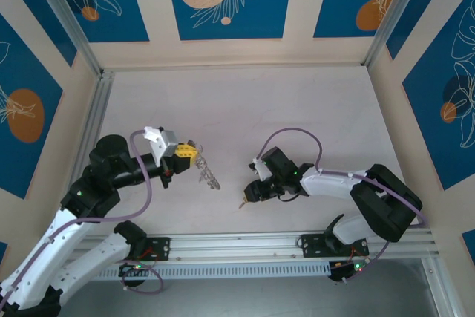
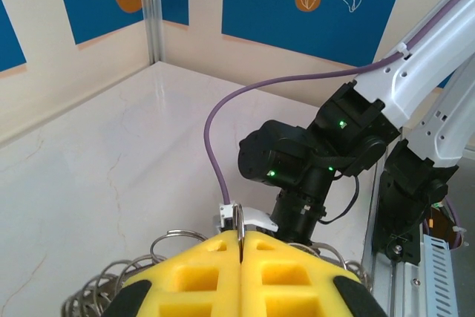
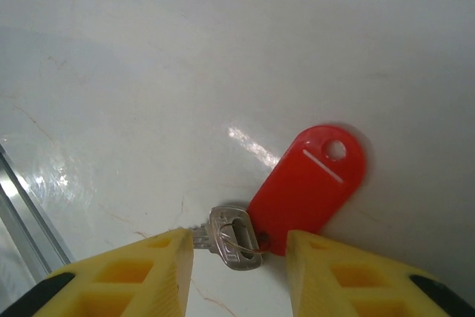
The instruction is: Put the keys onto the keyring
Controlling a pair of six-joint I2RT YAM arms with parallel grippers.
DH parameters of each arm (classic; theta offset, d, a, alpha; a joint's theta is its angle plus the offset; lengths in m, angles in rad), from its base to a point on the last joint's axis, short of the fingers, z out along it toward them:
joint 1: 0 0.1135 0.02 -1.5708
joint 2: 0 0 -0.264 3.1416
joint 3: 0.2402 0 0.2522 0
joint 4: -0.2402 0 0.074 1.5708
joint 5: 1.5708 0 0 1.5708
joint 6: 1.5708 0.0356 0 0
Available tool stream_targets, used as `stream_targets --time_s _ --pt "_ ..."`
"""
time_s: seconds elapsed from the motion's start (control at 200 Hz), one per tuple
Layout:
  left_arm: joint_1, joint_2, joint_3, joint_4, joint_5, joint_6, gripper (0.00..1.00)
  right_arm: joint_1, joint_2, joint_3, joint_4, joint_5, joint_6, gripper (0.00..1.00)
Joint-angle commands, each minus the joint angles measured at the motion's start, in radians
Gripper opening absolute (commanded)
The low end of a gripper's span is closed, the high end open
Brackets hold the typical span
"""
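Observation:
My left gripper (image 1: 188, 152) (image 2: 241, 241) is shut on the keyring (image 2: 239, 217), pinching its thin metal ring edge-on between the yellow pads. The silvery bunch (image 1: 208, 174) hangs below the gripper, and loops of it spread beside the pads (image 2: 172, 237). The key (image 3: 236, 238) lies flat on the table, a small silver key joined by a thin wire loop to a red plastic tag (image 3: 310, 183). My right gripper (image 3: 237, 249) (image 1: 249, 196) is open and low over the table. Its yellow fingers (image 3: 159, 261) stand either side of the key's head, the blade tip at the left finger.
The right arm's black wrist (image 2: 297, 165) with its purple cable (image 2: 215, 146) sits just beyond the held ring. An aluminium rail (image 1: 245, 246) runs along the near table edge. Pale marble tabletop (image 1: 237, 109) extends to the back walls.

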Motion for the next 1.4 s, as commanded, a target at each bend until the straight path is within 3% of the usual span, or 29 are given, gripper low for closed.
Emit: stream_targets --time_s 0.0,0.465,1.08,1.396 --pt "0.013 -0.016 -0.003 0.032 0.013 -0.009 0.00 0.011 0.015 0.023 -0.018 0.012 -0.027 0.38" --pt "0.013 -0.013 -0.006 0.040 0.008 -0.010 0.00 0.071 0.014 0.071 -0.070 0.074 -0.073 0.35" --pt "0.013 -0.010 -0.008 0.043 0.007 -0.010 0.00 0.068 0.048 0.107 -0.044 0.033 -0.163 0.36" --pt "0.016 -0.001 -0.007 0.055 0.018 -0.012 0.00 0.070 0.046 0.069 -0.022 0.002 -0.133 0.36"
